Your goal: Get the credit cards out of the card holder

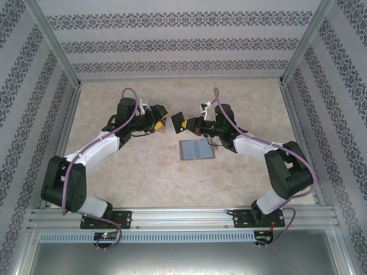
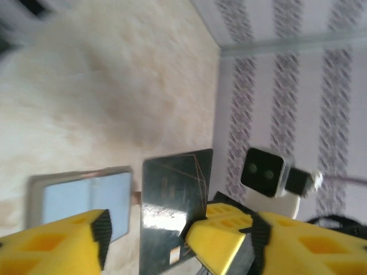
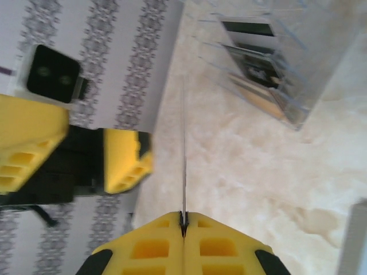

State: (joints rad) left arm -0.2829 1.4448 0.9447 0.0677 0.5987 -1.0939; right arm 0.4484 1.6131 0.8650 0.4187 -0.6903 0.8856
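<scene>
Dark card (image 2: 172, 195), crosswise in right gripper (image 3: 183, 216)

Overhead view down on table (image 1: 143, 166); both wrist views close, sharing the dark card (image 2: 175, 206) (image 3: 184, 160)

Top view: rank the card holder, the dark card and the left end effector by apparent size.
1. card holder, lying open.
2-3. dark card and left end effector look alike; the card is held raised, nearer the camera, so unranked.
</scene>
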